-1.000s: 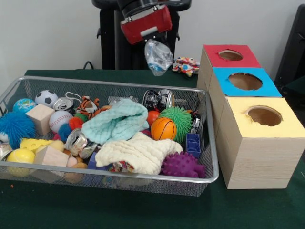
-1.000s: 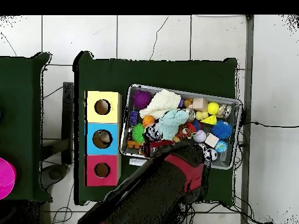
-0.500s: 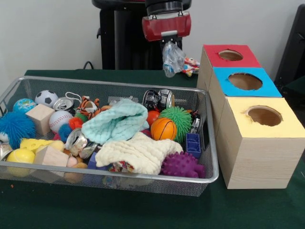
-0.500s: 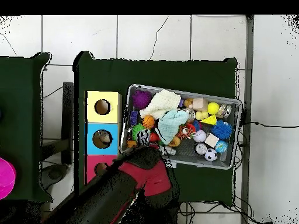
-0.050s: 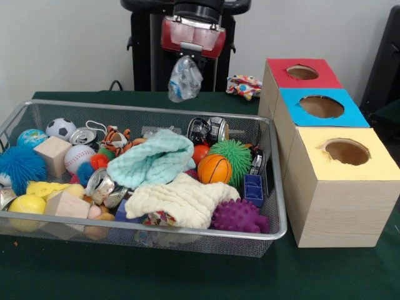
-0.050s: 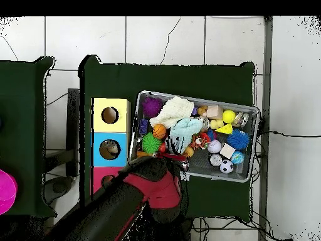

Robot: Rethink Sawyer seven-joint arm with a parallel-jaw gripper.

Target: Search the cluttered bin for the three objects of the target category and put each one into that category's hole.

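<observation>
Wire bin (image 5: 275, 232) is seen at left-centre on the green counter (image 5: 187, 275), packed w/ balls, crushed cans, wood blocks and two cloths; a soccer ball (image 5: 60, 128) lies at its far left. The hand (image 5: 187, 57) is held above the bin's rear edge, closed on a crumpled clear plastic bottle (image 5: 185, 80), which hangs clear of the contents. At right, three boxes are lined up: yellow box (image 5: 340, 206), blue box (image 5: 322, 107), red box (image 5: 302, 73), each w/ a round hole on top.
</observation>
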